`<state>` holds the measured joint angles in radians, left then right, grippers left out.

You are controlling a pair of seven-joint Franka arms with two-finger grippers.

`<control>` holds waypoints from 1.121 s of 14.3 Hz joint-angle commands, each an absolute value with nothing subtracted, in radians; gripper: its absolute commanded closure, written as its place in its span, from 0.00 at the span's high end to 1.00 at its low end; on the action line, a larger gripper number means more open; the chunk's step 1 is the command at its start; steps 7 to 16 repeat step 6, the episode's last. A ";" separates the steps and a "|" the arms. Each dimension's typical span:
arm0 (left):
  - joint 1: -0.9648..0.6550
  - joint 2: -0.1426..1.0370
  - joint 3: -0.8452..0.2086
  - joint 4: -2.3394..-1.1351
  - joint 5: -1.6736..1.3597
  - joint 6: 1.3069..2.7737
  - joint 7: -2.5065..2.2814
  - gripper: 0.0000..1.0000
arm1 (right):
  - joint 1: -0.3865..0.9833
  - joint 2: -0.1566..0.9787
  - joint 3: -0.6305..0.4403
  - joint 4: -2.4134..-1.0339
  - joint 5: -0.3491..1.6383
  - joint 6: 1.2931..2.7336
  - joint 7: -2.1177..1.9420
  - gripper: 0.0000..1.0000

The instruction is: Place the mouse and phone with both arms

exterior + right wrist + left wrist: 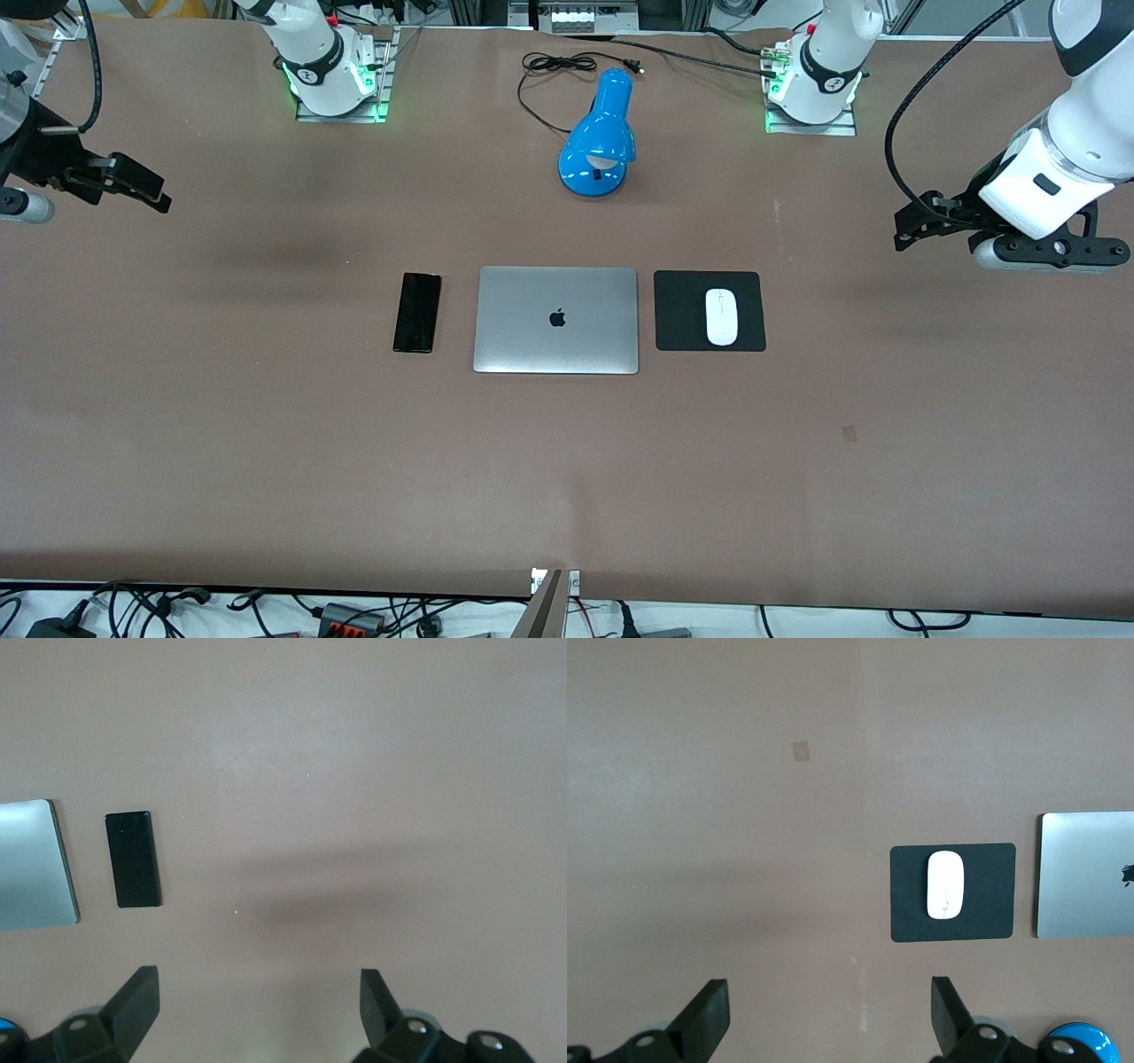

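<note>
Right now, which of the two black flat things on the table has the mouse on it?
The square black mouse pad, beside the laptop toward the left arm's end, carries the white mouse. The slimmer, glossy phone carries nothing.

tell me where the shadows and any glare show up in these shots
Front view: soft dark patches on the table toward each arm's end, green glow at both bases, no strong glare on the laptop. Left wrist view: faint shadow band across the table beside the mouse pad. Right wrist view: darker shadow band beside the phone, whose face shows little reflection.
</note>
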<state>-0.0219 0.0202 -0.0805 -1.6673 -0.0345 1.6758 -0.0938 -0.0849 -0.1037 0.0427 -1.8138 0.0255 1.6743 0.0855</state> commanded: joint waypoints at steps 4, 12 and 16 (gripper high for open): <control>-0.006 0.023 -0.089 -1.654 -0.057 1.660 -0.089 1.00 | -0.098 -0.064 0.048 -1.766 0.014 1.661 0.080 1.00; -0.006 0.023 -0.089 -1.654 -0.057 1.660 -0.089 1.00 | -0.101 -0.064 0.048 -1.761 0.014 1.658 0.081 1.00; -0.006 0.023 -0.089 -1.654 -0.057 1.660 -0.089 1.00 | -0.101 -0.064 0.048 -1.761 0.014 1.658 0.081 1.00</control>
